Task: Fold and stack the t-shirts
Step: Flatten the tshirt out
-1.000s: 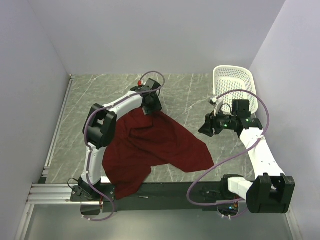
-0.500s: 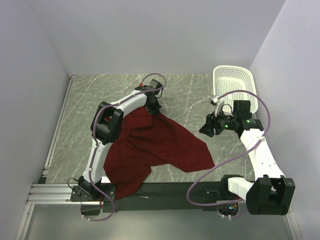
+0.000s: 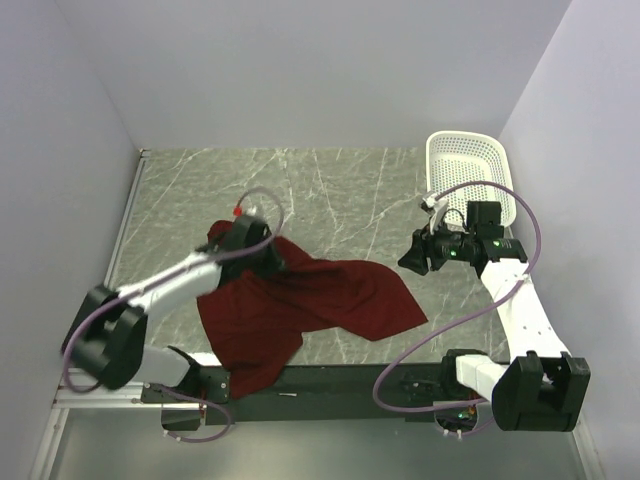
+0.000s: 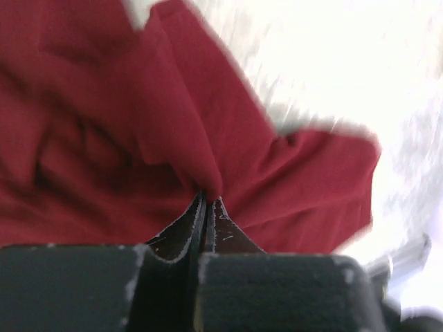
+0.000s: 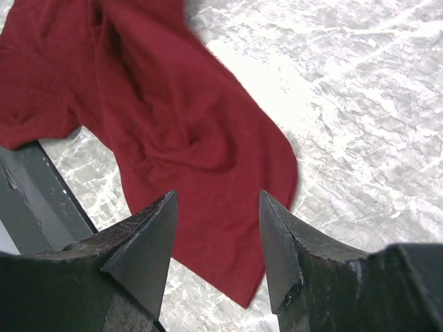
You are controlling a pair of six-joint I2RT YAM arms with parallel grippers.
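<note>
The dark red t-shirt (image 3: 320,300) lies crumpled on the marble table, its lower part hanging over the near edge. My left gripper (image 3: 268,258) is shut on a fold of the t-shirt (image 4: 208,138) near its upper left part; cloth is pinched between the fingertips (image 4: 218,214). My right gripper (image 3: 408,258) is open and empty, hovering above the table just behind the shirt's right corner. In the right wrist view the t-shirt (image 5: 173,117) lies below and beyond the spread fingers (image 5: 149,242).
A white mesh basket (image 3: 468,170) stands at the back right, behind the right arm. The black table-edge rail (image 3: 340,385) runs along the front. Grey walls enclose the table on the left, back and right.
My left gripper has swung from the back middle down and to the left, dragging the held part of the shirt with it. The right arm has not moved.
</note>
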